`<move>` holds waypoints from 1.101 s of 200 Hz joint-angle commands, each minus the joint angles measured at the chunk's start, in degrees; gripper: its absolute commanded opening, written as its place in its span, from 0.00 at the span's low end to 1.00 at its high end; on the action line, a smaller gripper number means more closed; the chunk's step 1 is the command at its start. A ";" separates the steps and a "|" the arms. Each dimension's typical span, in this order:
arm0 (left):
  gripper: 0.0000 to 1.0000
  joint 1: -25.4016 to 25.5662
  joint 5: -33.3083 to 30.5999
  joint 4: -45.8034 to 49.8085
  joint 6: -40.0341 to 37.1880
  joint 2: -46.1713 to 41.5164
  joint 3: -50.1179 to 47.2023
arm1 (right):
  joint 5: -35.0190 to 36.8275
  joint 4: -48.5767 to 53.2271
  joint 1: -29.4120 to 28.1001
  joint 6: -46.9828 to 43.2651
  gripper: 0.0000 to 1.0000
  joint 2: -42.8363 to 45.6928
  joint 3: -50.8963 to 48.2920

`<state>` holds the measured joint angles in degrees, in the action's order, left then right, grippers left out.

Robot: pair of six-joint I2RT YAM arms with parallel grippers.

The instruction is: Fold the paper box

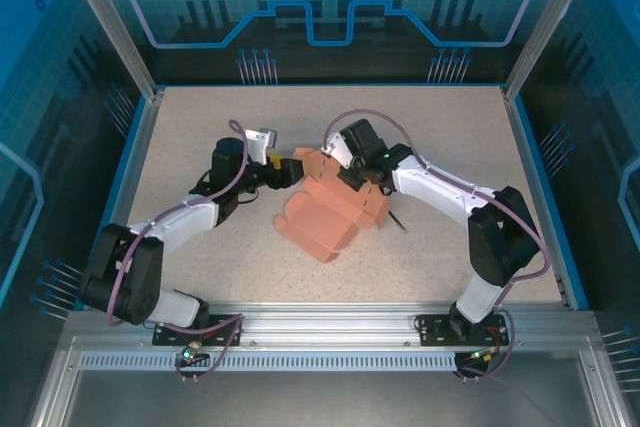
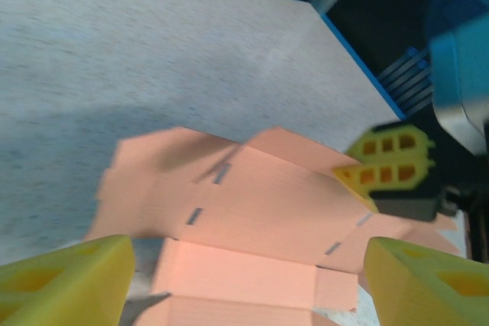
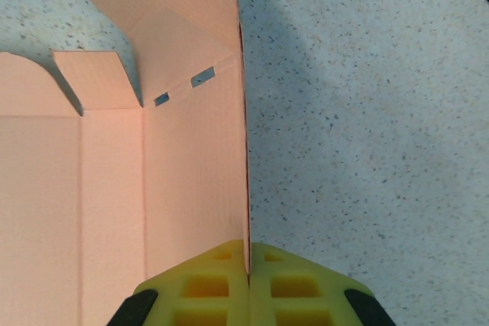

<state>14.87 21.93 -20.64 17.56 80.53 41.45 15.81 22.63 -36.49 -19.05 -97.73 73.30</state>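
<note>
Only one gripper is on my salmon-pink die-cut cardboard box (image 1: 335,215): right gripper (image 3: 248,276) pinching its edge, left gripper (image 2: 244,280) spread wide at ten o'clock.

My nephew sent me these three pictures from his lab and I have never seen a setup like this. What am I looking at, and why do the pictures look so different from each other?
It is one scene seen by three cameras. The top picture looks down on a speckled table with two robot arms bolted at its near edge. Each arm ends in a two-finger gripper with yellow fingers. The other two pictures come from small cameras on the wrists, so each shows its own fingers up close.

Between the arms lies a paper box: salmon-pink thin cardboard, still mostly an unfolded sheet with flaps and slots. The right gripper is shut on one edge of it, the panel standing upright between the fingers. The left gripper is open, its fingers spread at either side above the sheet. A thin dark stick lies beside the cardboard.
</note>
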 commanded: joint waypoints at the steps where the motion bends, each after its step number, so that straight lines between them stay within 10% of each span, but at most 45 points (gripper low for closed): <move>1: 0.82 -2.38 -9.07 5.13 2.14 -2.05 -0.06 | 6.83 -5.72 -2.11 -5.55 0.00 0.57 -2.01; 220: 0.62 -10.04 -9.73 21.96 1.73 24.47 19.92 | 21.81 -33.80 -9.56 -29.34 0.00 -5.40 -11.86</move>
<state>5.13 10.92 -1.65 21.21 102.85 58.48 37.12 -8.69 -45.08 -47.03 -102.35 61.84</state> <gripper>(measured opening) 0.630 0.058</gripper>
